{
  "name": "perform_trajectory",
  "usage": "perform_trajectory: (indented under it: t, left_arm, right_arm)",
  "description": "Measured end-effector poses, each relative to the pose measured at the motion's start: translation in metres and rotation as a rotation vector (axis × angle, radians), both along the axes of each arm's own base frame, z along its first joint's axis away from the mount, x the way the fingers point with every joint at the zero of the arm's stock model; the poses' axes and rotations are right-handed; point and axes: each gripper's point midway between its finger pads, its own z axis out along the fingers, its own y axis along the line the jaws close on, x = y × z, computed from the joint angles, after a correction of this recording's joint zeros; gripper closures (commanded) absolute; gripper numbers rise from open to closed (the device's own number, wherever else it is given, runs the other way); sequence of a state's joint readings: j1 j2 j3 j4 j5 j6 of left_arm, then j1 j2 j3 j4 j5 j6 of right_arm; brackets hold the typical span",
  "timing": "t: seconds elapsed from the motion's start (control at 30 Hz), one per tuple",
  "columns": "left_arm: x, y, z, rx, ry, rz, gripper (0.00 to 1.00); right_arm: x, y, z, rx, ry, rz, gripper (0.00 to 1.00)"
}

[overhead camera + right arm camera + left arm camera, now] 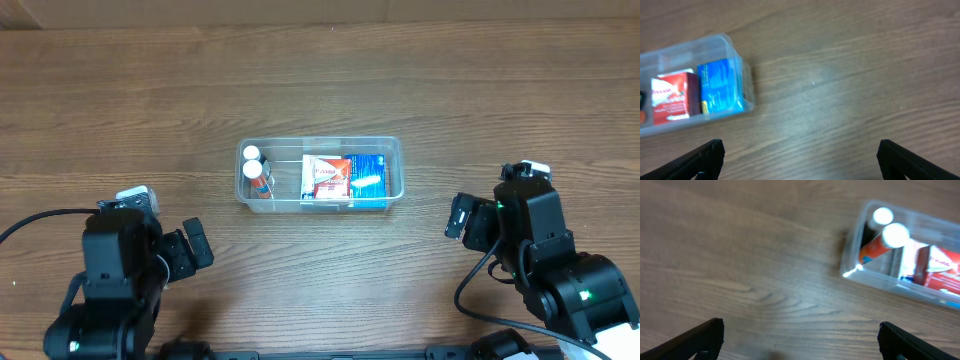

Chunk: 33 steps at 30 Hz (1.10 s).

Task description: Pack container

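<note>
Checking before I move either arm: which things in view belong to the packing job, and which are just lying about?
Job: container; two white-capped bottles, red-and-white box and blue box inside it; left gripper and right gripper, both open.
Just there: wooden table.

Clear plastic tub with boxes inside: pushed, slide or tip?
Low, wide clear rectangular plastic tub probably slides on the wooden table, not tips. Thin see-through walls likely flex if pinched. Two white-capped bottles inside may shift.

Wood-grain table (320, 70); clear container (320, 141) sits mid-table, long side running left-right.
</note>
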<state>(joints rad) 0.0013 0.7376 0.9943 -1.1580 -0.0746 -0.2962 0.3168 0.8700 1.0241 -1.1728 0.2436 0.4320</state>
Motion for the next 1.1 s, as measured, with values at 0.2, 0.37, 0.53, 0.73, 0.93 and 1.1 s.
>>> perform_trajectory:
  t: [0.2, 0.37, 0.53, 0.73, 0.93, 1.1]
  left_arm:
    - [0.003, 0.002, -0.015, -0.015, 0.061, 0.042, 0.0]
    - [0.006, 0.002, -0.023, -0.016, 0.104, 0.045, 0.0]
    - [0.009, 0.002, -0.029, -0.015, 0.136, 0.045, 0.0]
    - [0.011, 0.002, -0.035, -0.015, 0.166, 0.045, 0.0]
    - [0.014, 0.002, -0.042, -0.013, 0.201, 0.046, 0.0]
    - [0.014, 0.003, -0.046, -0.011, 0.222, 0.048, 0.0]
  right_arm:
    - [0.003, 0.001, -0.007, -0.007, 0.034, -0.006, 0.0]
    - [0.008, 0.003, -0.018, -0.022, 0.083, -0.007, 0.0]
    - [0.014, 0.004, -0.035, -0.048, 0.16, -0.008, 0.0]
    - [0.016, 0.005, -0.04, -0.054, 0.177, -0.007, 0.0]
    - [0.036, 0.01, 0.019, -0.001, -0.26, 0.098, 0.0]
    - [0.024, 0.007, 0.034, 0.003, -0.564, 0.176, 0.0]
